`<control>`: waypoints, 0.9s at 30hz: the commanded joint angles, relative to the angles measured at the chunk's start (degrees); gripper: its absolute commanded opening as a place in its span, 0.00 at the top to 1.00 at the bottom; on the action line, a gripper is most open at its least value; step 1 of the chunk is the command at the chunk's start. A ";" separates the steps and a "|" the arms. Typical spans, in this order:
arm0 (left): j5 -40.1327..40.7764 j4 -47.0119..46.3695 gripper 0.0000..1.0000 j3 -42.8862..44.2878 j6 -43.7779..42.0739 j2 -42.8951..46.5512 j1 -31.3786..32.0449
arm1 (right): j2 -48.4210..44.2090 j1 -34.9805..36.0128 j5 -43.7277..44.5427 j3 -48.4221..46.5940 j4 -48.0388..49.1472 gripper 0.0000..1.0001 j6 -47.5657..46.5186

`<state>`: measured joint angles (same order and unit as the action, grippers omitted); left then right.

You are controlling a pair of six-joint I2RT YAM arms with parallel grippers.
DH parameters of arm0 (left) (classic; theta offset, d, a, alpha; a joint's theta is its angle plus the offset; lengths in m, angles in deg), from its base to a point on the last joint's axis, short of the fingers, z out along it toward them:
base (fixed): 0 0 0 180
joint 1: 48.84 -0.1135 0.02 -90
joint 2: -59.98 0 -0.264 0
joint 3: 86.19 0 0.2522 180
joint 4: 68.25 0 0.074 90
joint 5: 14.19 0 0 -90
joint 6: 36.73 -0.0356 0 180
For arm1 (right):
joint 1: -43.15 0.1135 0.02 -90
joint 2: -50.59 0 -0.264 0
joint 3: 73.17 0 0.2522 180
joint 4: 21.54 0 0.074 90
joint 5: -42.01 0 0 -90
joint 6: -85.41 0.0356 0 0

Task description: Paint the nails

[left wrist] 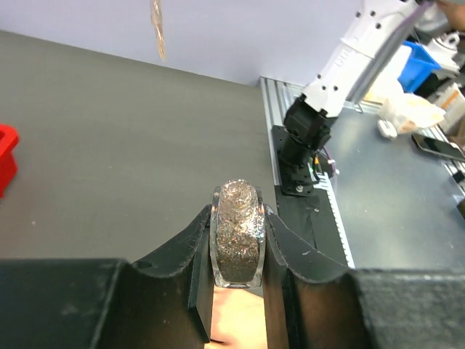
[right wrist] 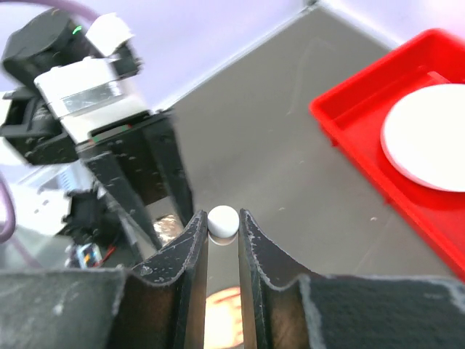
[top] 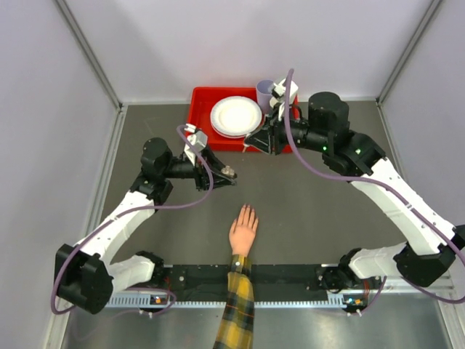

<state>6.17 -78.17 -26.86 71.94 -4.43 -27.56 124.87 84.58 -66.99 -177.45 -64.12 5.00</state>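
L gripper pinching glitter btl, peach hand beneath

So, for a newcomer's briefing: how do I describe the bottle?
Between the red tray at the far edge and the peach hand, the left fingers clamp a small clear bottle. Its silver glitter distinguishes it from the white cap in the right fingers.

A robotics lab: white enclosure walls, aluminium rail, cluttered workbench.

— How many robot arms?
— Two: a left arm and a right arm.
— Hands?
— One peach hand, five fingers.
— What else?
— One red tray, one white plate, one pale cup, one glitter-filled bottle, one white cap.
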 commanded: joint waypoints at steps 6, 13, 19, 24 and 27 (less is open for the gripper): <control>-1.98 4.78 1.00 3.66 -6.46 -0.55 1.84 | 2.71 6.29 -0.95 -5.54 -5.45 1.00 -5.19; -1.72 6.36 1.00 4.54 -7.95 -1.96 2.54 | 2.10 7.70 -0.42 -4.58 -4.14 1.00 -5.63; -1.55 8.39 1.00 5.15 -9.62 -2.22 2.98 | 2.97 7.70 -1.30 -4.84 -3.79 1.00 -5.28; -1.10 9.27 1.00 5.24 -10.33 -2.22 3.07 | 3.94 7.79 -2.26 -4.75 -3.35 1.00 -4.93; -1.02 9.35 1.00 5.33 -10.42 -2.04 3.07 | 4.38 7.79 -2.44 -4.84 -3.44 1.00 -4.84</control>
<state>5.77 -68.16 -24.18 63.20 -6.94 -24.74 128.69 91.53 -68.48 -179.64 -69.24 0.41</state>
